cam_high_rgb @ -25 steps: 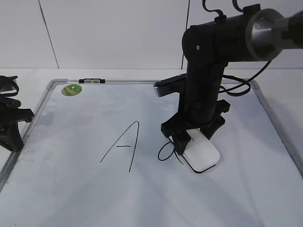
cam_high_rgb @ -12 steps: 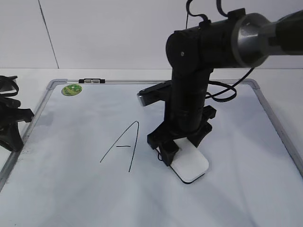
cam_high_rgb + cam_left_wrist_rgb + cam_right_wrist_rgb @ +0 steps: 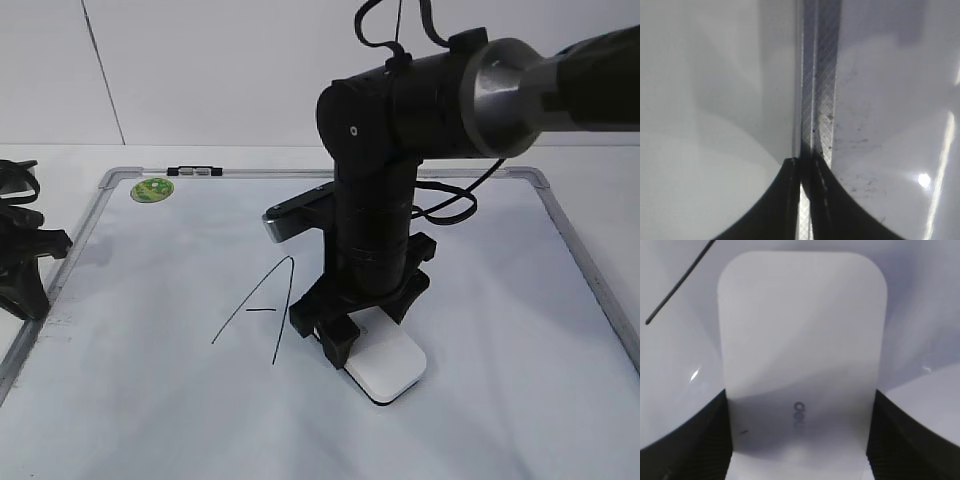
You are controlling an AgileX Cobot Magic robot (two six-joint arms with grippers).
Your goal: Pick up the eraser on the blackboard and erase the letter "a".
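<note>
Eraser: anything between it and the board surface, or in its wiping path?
Nothing visible. The eraser sits flat on the blackboard, clamped by the right gripper; only bare board and the capital A lie nearby.

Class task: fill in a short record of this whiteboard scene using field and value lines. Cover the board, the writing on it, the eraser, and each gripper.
board: blackboard, white surface, grey frame, flat on the table
sticker: green sticker, far left corner
writing: capital A; no lowercase letter visible
eraser: eraser, white, flat on the board right of the A
right gripper: right gripper, clamped on the eraser's sides
left gripper: left gripper, shut, at the board's left frame, holding nothing
</note>
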